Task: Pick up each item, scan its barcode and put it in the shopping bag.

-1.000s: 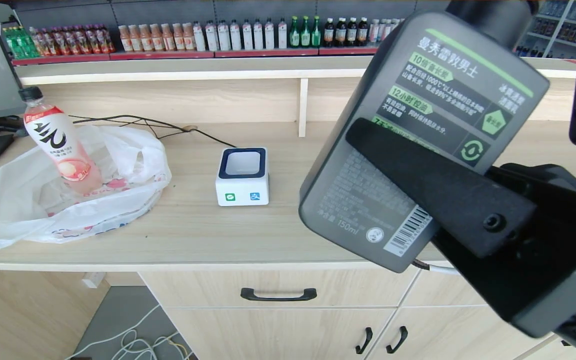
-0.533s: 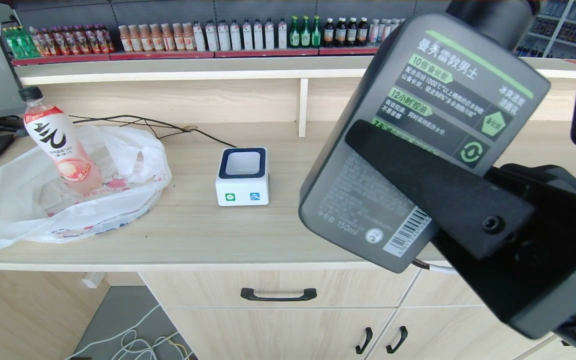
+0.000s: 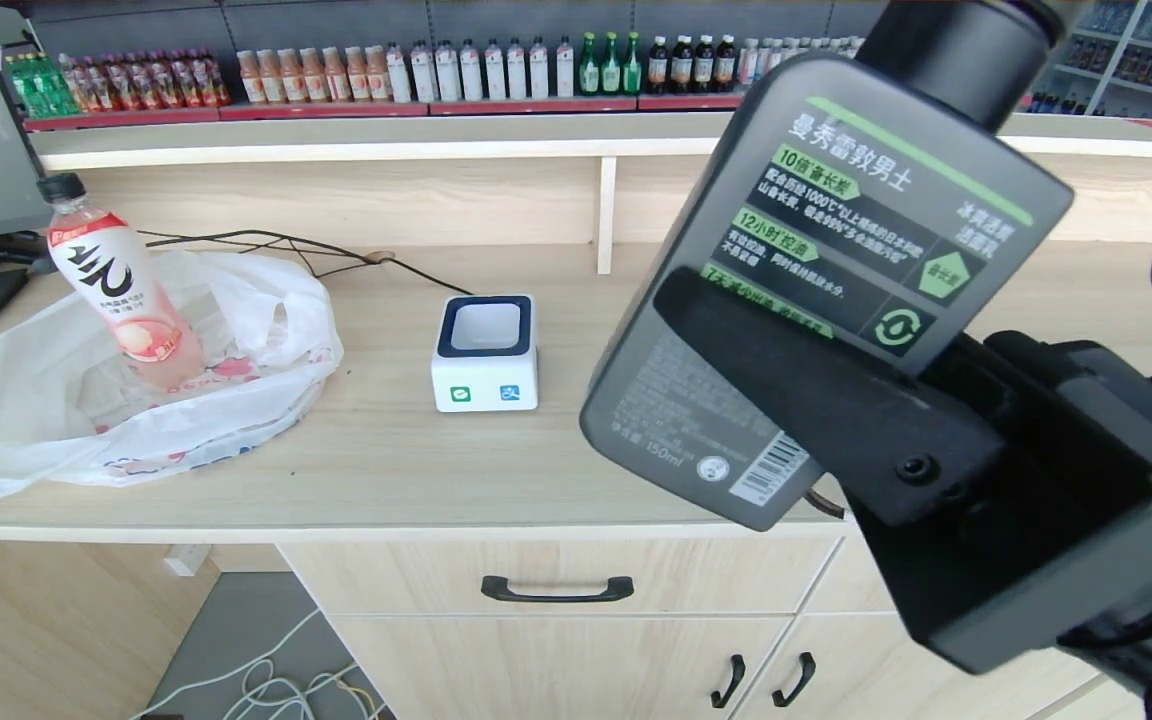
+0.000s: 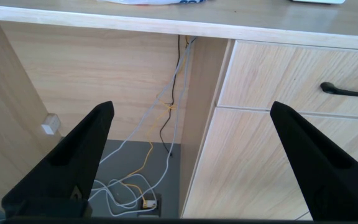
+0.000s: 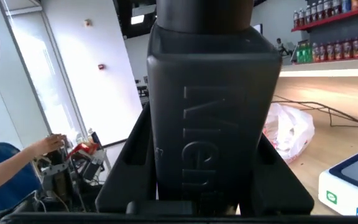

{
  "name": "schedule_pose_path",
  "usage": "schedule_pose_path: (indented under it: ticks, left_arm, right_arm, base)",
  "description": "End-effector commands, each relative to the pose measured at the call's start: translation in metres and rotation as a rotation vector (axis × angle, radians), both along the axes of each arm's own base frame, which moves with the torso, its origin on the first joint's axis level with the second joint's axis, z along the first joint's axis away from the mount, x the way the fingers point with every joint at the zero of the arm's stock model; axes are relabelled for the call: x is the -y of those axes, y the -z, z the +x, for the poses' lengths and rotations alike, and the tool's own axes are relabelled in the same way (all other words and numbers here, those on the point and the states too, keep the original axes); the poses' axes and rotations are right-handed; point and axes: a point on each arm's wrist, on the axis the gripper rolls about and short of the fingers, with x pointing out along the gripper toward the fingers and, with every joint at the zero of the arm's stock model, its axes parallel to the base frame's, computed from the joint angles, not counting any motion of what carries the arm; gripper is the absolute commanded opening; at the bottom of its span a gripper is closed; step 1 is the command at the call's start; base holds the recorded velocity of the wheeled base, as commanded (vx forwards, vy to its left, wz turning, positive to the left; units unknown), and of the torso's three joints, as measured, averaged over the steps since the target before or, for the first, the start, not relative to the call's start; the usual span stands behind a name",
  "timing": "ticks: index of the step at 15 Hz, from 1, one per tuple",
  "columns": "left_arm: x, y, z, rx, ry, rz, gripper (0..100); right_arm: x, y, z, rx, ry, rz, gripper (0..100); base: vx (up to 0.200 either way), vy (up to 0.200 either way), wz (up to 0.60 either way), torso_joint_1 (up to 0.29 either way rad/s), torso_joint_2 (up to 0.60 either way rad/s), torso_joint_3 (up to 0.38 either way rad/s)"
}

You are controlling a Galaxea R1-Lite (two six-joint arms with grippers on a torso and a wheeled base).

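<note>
Right gripper (image 3: 726, 330): pinching a dark grey toiletry bottle (image 3: 866, 230) across its flat faces; one black finger lies slantwise over the back label.
Bottle position: held in the air over the right part of the counter (image 3: 386, 470), tilted, black cap (image 3: 956, 50) toward the back, base toward the front edge.
Barcode (image 3: 771, 468): at the bottle's lower corner, turned up toward the head camera, away from the counter.
Scanner (image 3: 485, 352): small white box with a dark blue rim, window up, at mid-counter and set back from the front edge.
Shopping bag (image 3: 26, 400): white plastic, slumped open at the left end, reaching the front edge.
In the bag: peach drink bottle (image 3: 121, 290), leaning left, cap up.
Open room: bare wood between bag and scanner, and a bare strip from scanner to front edge.
Back edge: black cable (image 3: 266, 240) trails from behind the bag toward the scanner.
Left gripper (image 4: 191, 109): fingers (image 4: 73, 162) spread wide, holding nothing, low before the cabinet front under the counter's edge.
</note>
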Motion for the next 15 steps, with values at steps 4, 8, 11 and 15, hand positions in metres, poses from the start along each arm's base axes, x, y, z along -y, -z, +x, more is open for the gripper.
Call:
schedule_pose_path:
  ticks: [4, 8, 11, 15]
  left_arm:
    - [0.0, 0.0, 0.0, 0.0, 0.001, 0.001, 100]
    - [0.0, 0.0, 0.0, 0.0, 0.001, 0.001, 100]
    - [0.0, 0.0, 0.0, 0.0, 0.001, 0.001, 100]
    - [0.0, 0.0, 0.0, 0.0, 0.001, 0.001, 100]
  right_arm:
    - [0.001, 0.006, 0.009, -0.077, 0.249, -0.001, 0]
    - [0.023, 0.027, 0.039, -0.084, 0.477, -0.064, 0]
    - [0.029, 0.042, 0.036, -0.106, 0.491, -0.115, 0]
    - [0.028, 0.037, 0.039, -0.091, 0.493, -0.094, 0]
  base:
    - [0.0, 0.0, 0.0, 0.0, 0.0, 0.0]
    - [0.0, 0.0, 0.0, 0.0, 0.0, 0.0]
    - [0.0, 0.0, 0.0, 0.0, 0.0, 0.0]
    - [-0.1, 0.0, 0.0, 0.001, 0.0, 0.001]
